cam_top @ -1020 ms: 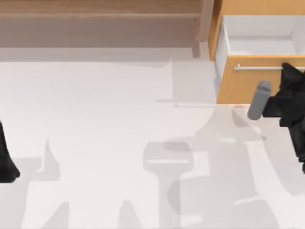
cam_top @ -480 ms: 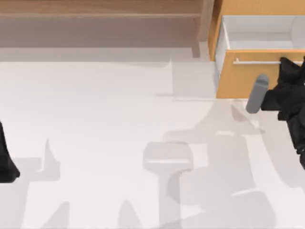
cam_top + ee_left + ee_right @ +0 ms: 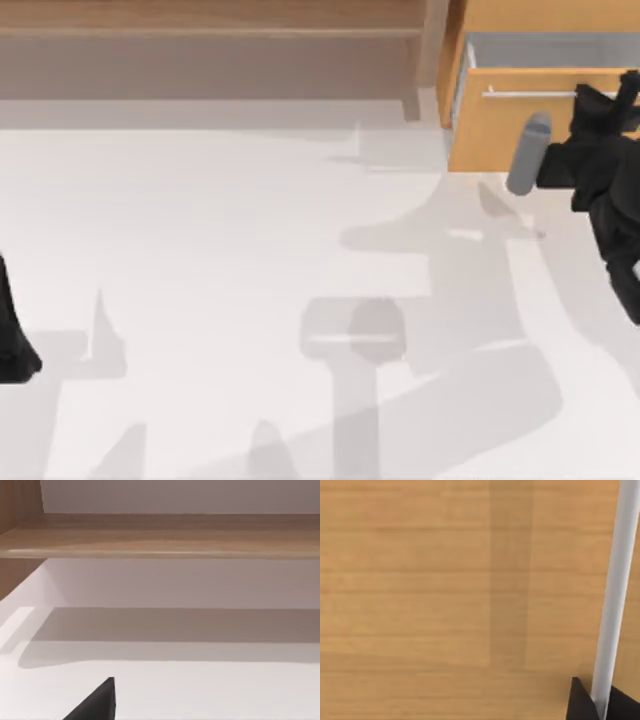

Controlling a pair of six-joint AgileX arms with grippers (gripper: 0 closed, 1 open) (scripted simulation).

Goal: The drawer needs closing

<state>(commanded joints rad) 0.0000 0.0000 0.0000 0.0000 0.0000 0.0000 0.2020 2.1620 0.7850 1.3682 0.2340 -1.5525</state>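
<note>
Right pincer against drawer front, brown shelf alongside

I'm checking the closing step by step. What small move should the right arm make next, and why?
Probably a further short push straight toward the cabinet. The right gripper is against the drawer front by its silver handle, and a strip of white interior remains visible behind the front, so it isn't fully shut. The left gripper sits parked at the table's left edge.
</note>
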